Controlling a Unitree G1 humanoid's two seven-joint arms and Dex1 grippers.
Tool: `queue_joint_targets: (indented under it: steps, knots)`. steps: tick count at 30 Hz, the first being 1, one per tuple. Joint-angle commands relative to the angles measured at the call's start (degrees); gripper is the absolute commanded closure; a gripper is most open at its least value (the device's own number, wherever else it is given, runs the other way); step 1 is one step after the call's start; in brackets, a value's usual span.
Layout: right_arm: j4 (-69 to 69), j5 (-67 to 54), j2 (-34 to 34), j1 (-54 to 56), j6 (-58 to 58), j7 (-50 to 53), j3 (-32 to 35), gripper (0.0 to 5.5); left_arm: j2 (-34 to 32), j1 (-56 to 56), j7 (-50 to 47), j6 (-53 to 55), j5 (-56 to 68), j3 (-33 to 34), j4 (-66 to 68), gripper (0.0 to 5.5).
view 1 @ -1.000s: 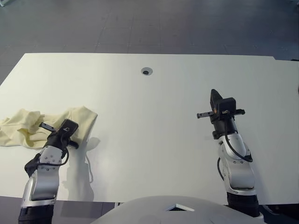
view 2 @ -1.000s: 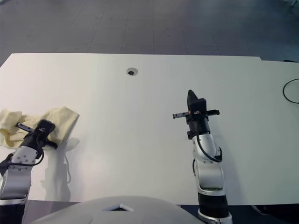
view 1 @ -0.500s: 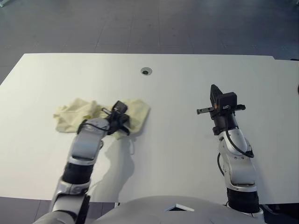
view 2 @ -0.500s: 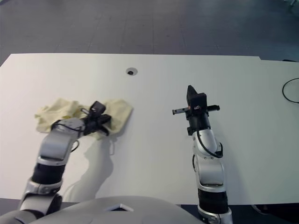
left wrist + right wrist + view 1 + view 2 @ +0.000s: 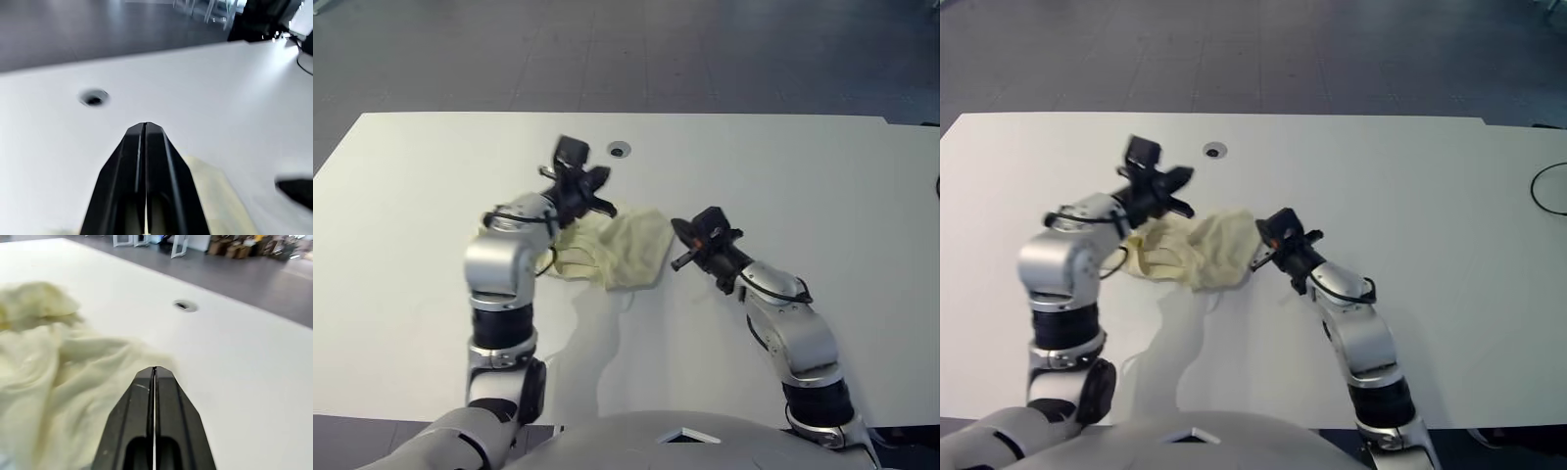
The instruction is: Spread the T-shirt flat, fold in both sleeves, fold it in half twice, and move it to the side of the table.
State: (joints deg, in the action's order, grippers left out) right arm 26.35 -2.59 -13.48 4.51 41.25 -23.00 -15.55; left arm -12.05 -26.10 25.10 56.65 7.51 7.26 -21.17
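Currently: T-shirt bunched mid-surface, not spread.
Left hand and right hand both pinched shut, no cloth seen in either (shirt lies between them). Risk: a blind grab takes several layers, so spreading just drags the lump.

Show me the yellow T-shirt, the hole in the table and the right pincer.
T-shirt [image 5: 628, 250]: left eye view, middle of crumpled cloth.
hole [image 5: 621, 149]: left eye view, its dark centre.
right pincer [image 5: 154, 369]: right wrist view, between its shut fingertips.

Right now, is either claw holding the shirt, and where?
Neither seems to: left gripper and right gripper are shut, with no T-shirt cloth between their fingers.
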Motion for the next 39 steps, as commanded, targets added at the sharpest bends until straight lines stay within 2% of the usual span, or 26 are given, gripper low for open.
queue_joint_targets:
  steps: [1,6,10,14,18,21,25,28,32,36,39]
  knots:
    - [-2.1,0.9,-2.1,4.2,5.7,-2.1,-4.9,5.5,-11.5,3.9,4.8,-9.3,0.4,6.0,-0.6,5.49]
    - [-4.9,4.9,-9.7,9.7,11.8,-6.1,-12.2,5.5,-18.8,14.8,9.4,-18.0,1.2,11.3,-1.3,5.49]
    - [-6.4,6.4,-17.0,11.1,12.2,-10.2,-14.4,5.5,-22.1,20.3,12.6,-23.2,2.1,12.2,-0.4,5.49]
    - [-6.4,6.8,-25.4,9.7,9.3,-14.3,-12.7,5.5,-23.9,22.0,15.5,-26.2,3.9,10.8,0.1,5.49]
    - [-8.6,7.4,-30.7,8.8,4.5,-16.3,-10.5,5.5,-25.0,23.7,19.6,-28.4,6.5,7.8,-2.1,5.49]
    - [-9.6,7.6,-31.7,8.2,0.8,-16.4,-8.5,5.5,-26.1,22.5,23.8,-31.1,7.9,4.0,-2.5,5.49]
    - [-6.4,3.2,-29.1,7.7,-2.0,-16.1,-1.5,5.5,-26.7,16.3,27.6,-34.8,8.2,-1.4,0.6,5.49]
    - [-0.4,-2.2,-27.6,6.9,0.5,-16.5,5.4,5.07,-26.6,9.9,32.2,-40.4,6.5,-6.7,6.5,5.5]
    - [8.9,-8.2,-28.4,4.8,4.3,-19.0,9.6,4.41,-26.3,2.6,38.0,-48.1,4.7,-11.4,17.3,4.85]
    - [14.9,-8.6,-30.0,-1.0,0.6,-20.2,7.0,3.84,-25.6,-2.2,40.6,-55.6,1.2,-14.7,27.0,4.25]
    - [15.7,-3.6,-31.1,-4.8,-5.8,-19.0,2.3,3.36,-24.5,-3.4,39.3,-57.7,-0.3,-15.6,29.8,3.76]
